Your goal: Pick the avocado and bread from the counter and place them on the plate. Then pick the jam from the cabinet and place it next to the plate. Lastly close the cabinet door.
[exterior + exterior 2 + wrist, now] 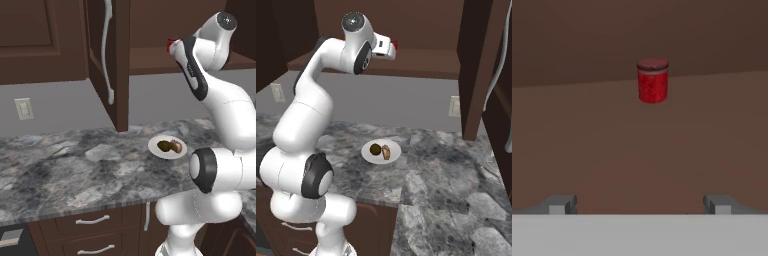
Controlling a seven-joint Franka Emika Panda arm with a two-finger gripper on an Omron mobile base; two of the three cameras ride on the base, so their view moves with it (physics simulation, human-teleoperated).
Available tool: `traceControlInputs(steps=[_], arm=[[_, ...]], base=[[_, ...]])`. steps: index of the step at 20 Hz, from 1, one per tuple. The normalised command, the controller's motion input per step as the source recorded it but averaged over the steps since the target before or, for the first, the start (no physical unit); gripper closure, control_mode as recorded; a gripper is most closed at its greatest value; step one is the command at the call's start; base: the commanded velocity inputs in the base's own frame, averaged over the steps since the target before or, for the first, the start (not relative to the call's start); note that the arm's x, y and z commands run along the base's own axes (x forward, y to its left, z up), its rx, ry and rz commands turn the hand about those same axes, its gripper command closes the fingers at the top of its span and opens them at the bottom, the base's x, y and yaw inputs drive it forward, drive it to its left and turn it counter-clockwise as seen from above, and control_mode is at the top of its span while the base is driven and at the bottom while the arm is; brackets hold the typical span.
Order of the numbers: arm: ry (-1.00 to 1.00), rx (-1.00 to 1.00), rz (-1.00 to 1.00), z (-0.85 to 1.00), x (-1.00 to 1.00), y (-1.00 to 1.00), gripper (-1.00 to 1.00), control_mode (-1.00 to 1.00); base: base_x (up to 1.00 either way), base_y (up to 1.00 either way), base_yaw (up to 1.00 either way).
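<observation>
- Left base view: a white plate [167,147] sits on the grey marbled bench [75,165], below the open cabinet and towards its right side.
- On the plate lie the dark green avocado [164,145] and the brown bread [176,146], touching each other, avocado on the left.
- The cabinet door [107,60] stands swung open above the bench, left of the plate, its pale handle [106,50] facing the camera.
- The white arm [220,130] rises to the right of the plate and bends up to the cabinet shelf [155,61]; a bit of red shows at the hand's tip, too small to tell more.
- A wall socket [23,108] sits far left of the plate, above the bench.
- Right base view: the plate [381,151] with avocado [375,149] on its left and bread [386,152] on its right rests on the bench [446,180], just right of the arm [306,130].
- The hand reaches into the cabinet above the plate, level with the shelf [426,62]; the open door [476,65] hangs to the right of the plate.
- Hand view: the red jam [653,80] jar stands upright on the brown shelf [637,145], straight ahead and well apart from the pincer [640,204].
- The pincer's fingers [561,204] are spread wide, nothing between them.
</observation>
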Motion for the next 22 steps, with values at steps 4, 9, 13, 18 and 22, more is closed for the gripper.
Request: traceControlInputs(steps=[4,9,13,18,22], arm=[[0.02,0.00,0.00,0.00,0.46,0.00,-1.00,-1.00],[0.00,0.00,0.00,0.00,0.40,-0.03,-1.00,-1.00],[0.00,0.00,0.00,0.00,0.39,-0.04,-1.00,-1.00],[0.00,0.00,0.00,0.00,0.30,-0.15,-1.00,-1.00],[0.00,0.00,0.00,0.00,0.38,-0.09,-1.00,-1.00]], base=[[0.00,0.00,0.00],[0.00,0.00,0.00],[0.00,0.00,0.00],[0.00,0.00,0.00],[0.00,0.00,0.00]])
